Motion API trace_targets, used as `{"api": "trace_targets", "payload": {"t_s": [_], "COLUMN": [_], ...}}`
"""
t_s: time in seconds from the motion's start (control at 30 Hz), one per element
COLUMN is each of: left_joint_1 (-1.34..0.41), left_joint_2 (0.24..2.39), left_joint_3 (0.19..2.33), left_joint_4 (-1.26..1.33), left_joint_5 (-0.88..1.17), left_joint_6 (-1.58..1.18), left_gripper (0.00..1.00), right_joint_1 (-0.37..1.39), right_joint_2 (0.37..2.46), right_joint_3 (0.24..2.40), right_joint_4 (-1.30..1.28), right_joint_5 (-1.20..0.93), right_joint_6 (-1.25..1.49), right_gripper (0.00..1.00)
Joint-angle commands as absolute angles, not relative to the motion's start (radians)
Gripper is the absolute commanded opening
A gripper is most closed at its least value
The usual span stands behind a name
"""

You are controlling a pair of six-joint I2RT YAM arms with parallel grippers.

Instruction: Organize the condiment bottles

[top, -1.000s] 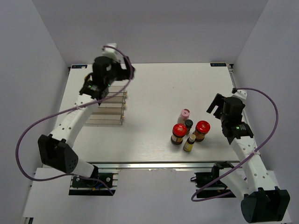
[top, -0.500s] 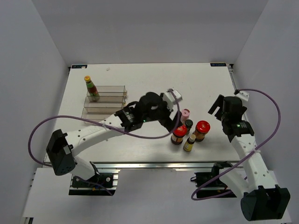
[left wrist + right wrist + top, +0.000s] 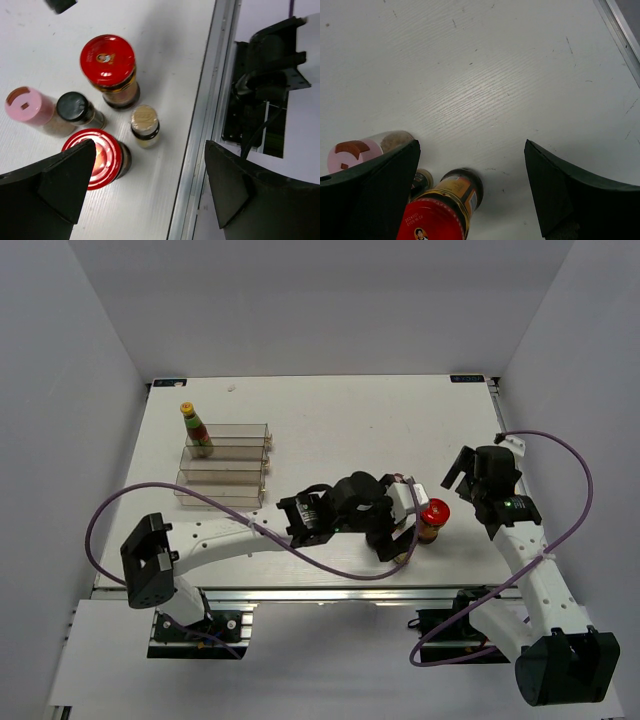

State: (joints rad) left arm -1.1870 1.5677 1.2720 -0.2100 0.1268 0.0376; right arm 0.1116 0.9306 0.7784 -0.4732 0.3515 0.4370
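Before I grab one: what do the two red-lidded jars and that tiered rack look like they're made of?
Red-lidded jars: the lids look like glossy painted metal, possibly plastic, and one shows a bright glare patch. The bodies seem to be dark glass with sharp highlights, though plastic is possible.
Tiered rack: clear rigid plastic, probably acrylic, since you can see through its walls.

We log: left arm and right arm have white link shells with black joint housings. A purple cable loops off each. Fingers are matte black wedges.
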Motion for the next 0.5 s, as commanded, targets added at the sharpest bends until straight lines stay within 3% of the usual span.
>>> {"api": "trace_targets", "payload": {"t_s": [0.0,0.47], "left_joint_1": [-1.204,-1.227], "left_joint_2": [1.583,1.805], "left_joint_3": [1.299,1.453], "left_joint_4": [-0.172,-0.213], "left_joint_5": [0.109,0.031], "left_joint_6": [0.086,0.106], "left_gripper": [0.98,0.89], "right_joint_1": [0.107,0.106], "right_joint_2": [0.917,0.874], "right_joint_3": [0.816,0.802], "right_joint_4": [-0.471,-0.456], "right_joint_5": [0.338,0.321], "right_joint_6": [0.426,0.428], "right_gripper": [0.89,0.89]}}
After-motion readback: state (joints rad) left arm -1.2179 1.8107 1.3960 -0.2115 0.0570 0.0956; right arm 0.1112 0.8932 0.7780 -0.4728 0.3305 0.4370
